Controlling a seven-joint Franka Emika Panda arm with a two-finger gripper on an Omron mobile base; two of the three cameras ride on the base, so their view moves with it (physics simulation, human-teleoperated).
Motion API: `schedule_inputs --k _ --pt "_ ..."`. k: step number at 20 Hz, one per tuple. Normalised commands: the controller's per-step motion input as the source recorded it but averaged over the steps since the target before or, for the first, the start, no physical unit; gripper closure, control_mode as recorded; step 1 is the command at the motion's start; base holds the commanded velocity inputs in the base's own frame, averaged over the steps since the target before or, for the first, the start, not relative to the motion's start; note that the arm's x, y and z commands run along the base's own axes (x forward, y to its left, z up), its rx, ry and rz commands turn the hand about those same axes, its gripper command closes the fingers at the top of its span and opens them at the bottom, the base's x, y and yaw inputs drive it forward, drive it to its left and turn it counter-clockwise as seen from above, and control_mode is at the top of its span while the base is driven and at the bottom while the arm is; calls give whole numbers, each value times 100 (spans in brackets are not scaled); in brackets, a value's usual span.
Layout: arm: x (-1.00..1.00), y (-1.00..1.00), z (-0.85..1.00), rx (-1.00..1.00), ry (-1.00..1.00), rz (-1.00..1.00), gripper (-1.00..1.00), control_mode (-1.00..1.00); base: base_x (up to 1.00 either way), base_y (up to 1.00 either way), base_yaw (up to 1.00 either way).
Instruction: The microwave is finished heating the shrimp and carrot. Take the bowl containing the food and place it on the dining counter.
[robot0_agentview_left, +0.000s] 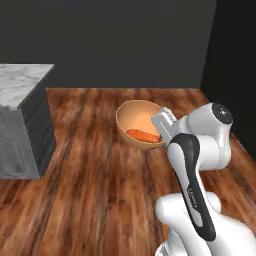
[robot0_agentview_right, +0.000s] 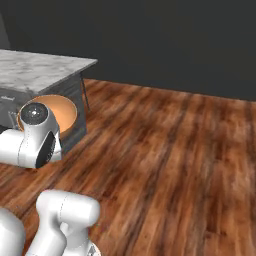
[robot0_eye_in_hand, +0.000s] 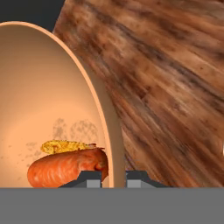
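Observation:
My gripper (robot0_eye_in_hand: 113, 178) is shut on the rim of the orange-tan bowl (robot0_agentview_left: 136, 119) and holds it tilted in the air above the wooden floor. In the bowl lie the carrot (robot0_agentview_left: 143, 135) and, behind it in the hand view, the yellowish shrimp (robot0_eye_in_hand: 65, 145) beside the carrot (robot0_eye_in_hand: 65, 168). One finger is inside the bowl (robot0_eye_in_hand: 52, 96) and the other outside its wall. The dining counter (robot0_agentview_left: 22, 82), a white marble slab on grey cabinets, stands to the left. In the right base view the bowl (robot0_agentview_right: 64, 112) hangs just in front of the dining counter (robot0_agentview_right: 42, 70), partly hidden by my wrist.
Wooden floor (robot0_agentview_left: 95, 170) spreads under the bowl and to the right. A dark wall (robot0_agentview_left: 125, 45) closes the back. The counter's grey cabinet side (robot0_agentview_left: 35, 130) faces the arm.

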Motion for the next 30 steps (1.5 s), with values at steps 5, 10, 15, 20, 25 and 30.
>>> schedule_inputs --k 5,10,15,20,25,30 --pt "0 0 0 0 0 0 100 100 59 30 76" --pt "0 0 0 0 0 0 100 100 100 87 33" --pt "0 0 0 0 0 0 100 100 100 100 -15" --pt "0 0 0 0 0 0 100 100 100 100 -37" --pt "0 0 0 0 0 0 100 100 100 100 -41" --pt "0 0 0 0 0 0 100 100 100 100 -39"
